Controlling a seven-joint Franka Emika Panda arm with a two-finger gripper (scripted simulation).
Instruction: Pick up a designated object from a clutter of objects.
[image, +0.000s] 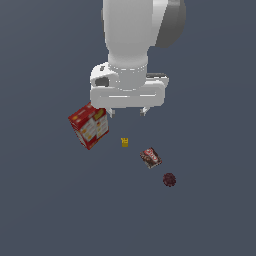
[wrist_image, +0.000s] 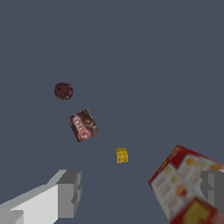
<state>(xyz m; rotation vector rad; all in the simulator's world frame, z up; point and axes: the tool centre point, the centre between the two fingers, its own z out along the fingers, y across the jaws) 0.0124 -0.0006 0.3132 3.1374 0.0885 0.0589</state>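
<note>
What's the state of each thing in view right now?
Gripper: open, empty, above the items.
Yellow piece: on the surface, untouched, apart from the rest.
Red box: tilted, untouched.
Brown packet: lying flat, free.
Maroon ball: resting alone.

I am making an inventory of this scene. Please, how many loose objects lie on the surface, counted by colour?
Red and yellow: 1, the printed box
Bright yellow: 1, the tiny blocky piece
Dark brown: 1, the small packet
Dark maroon: 1, the ball
Total: 4
</note>
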